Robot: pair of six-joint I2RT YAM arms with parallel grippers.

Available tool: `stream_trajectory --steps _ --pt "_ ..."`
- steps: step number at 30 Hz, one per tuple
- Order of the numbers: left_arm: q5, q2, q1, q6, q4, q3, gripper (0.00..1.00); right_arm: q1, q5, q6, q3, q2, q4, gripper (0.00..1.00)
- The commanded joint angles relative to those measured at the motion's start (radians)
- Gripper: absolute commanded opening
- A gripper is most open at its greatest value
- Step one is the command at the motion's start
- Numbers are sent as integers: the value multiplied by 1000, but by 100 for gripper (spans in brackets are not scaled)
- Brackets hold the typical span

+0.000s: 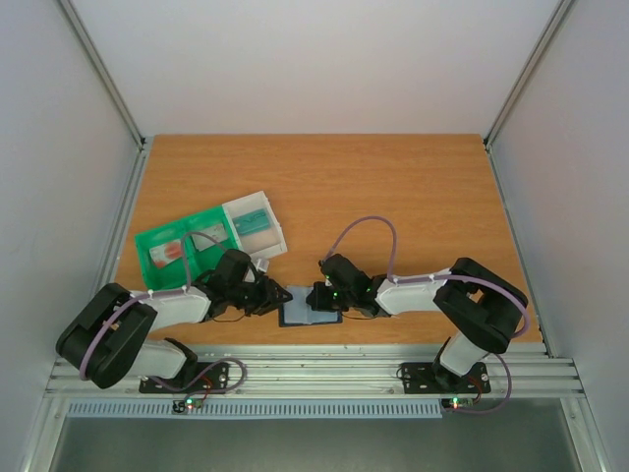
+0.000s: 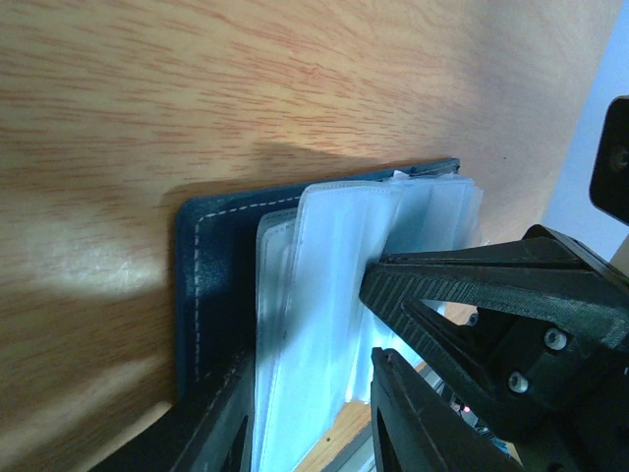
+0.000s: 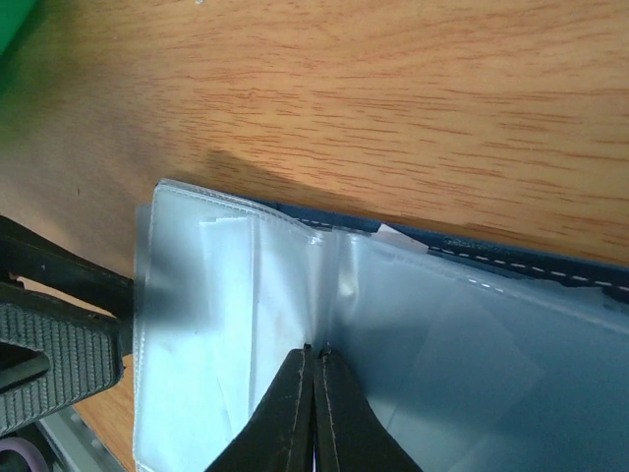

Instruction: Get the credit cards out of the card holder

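Note:
The card holder (image 1: 310, 316) lies open near the table's front edge, navy cover down, pale blue-grey clear sleeves up. In the left wrist view its navy cover (image 2: 211, 275) and sleeves take up the lower middle of the frame. My left gripper (image 1: 280, 297) is open at the holder's left end, with the sleeves lying between its two fingers (image 2: 305, 393). My right gripper (image 1: 316, 295) is shut, its tips (image 3: 314, 349) pinched together on the standing fold of a clear sleeve. A whitish card (image 3: 211, 295) shows faintly inside the left sleeve. Other cards lie in the bins.
A green bin (image 1: 182, 251) and a white bin (image 1: 257, 224) stand side by side behind the left arm; the green one holds a pale card with a red mark, the white one a teal card. A metal rail runs just in front of the holder.

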Motion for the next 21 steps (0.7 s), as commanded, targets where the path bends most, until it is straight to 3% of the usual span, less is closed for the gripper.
stream_trajectory --steps 1,12,14,21 --pt "9 7 -6 0 75 -4 28 2 -16 5 -39 55 -44 1" --pt "22 -38 -13 -33 78 -1 2 1 -54 20 -52 53 11 2" --pt "17 -59 -15 -31 53 8 6 2 -59 18 -55 41 19 3" --pt "-29 -152 -23 4 -97 41 37 2 -58 16 -57 55 23 2"
